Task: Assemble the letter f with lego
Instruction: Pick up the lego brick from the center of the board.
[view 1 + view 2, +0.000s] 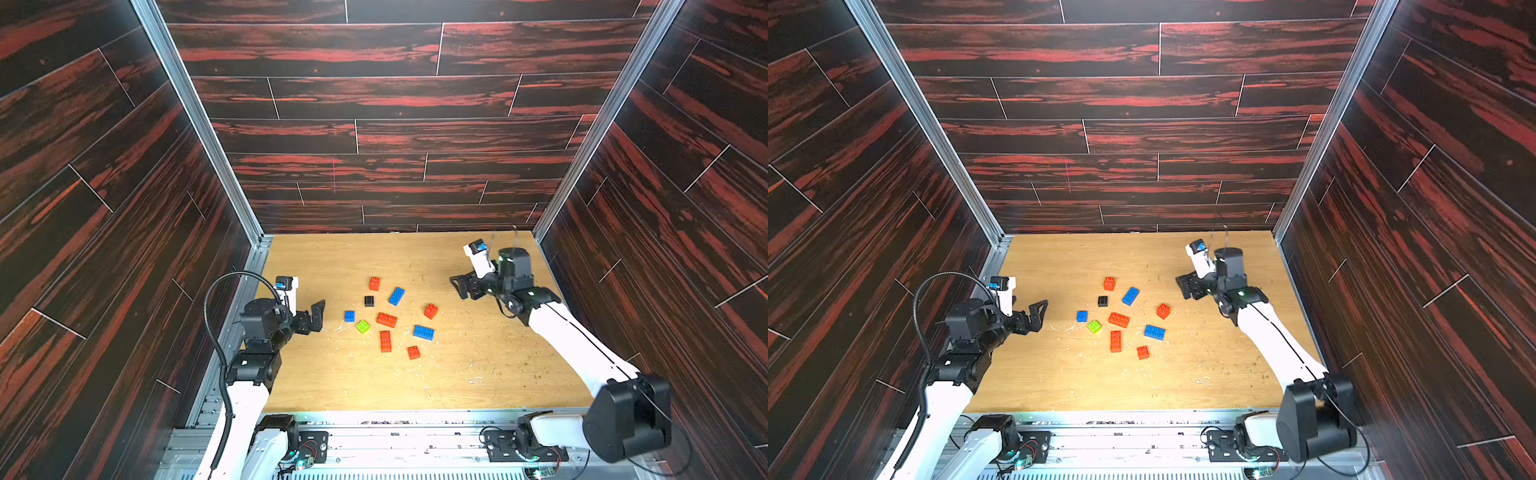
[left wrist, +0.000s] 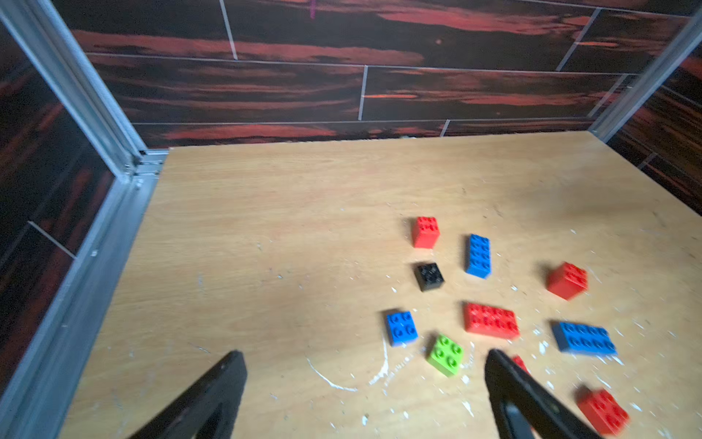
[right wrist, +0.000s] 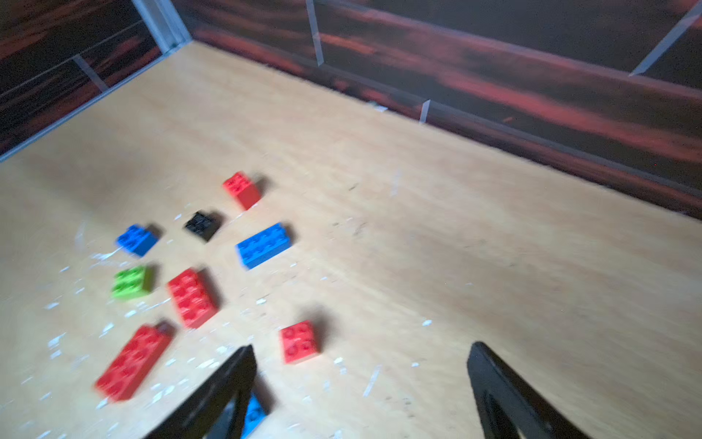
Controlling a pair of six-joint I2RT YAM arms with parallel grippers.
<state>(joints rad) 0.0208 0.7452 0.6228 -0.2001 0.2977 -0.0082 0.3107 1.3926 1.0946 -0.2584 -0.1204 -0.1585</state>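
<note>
Surface: pale wooden table (image 1: 478, 374), scuffed and strewn with white flecks (image 2: 380, 374).
Room: dark, red-streaked plank walls (image 1: 374, 95) on three sides, with metal posts (image 1: 195, 112) in the far corners.
Bricks (image 1: 386, 319): ten, loose in the middle of the table, none stacked.
Left gripper (image 1: 321, 316): fingers spread, holding nothing, just left of the green brick (image 1: 362, 326).
Right gripper (image 1: 457, 288): fingers spread, holding nothing, off the pile's far right side.
In the way: in each wrist view, a finger hides part of a brick.

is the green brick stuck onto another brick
No, the green brick lies alone on the wooden table, with bare wood between it and the small blue brick beside it.
</note>
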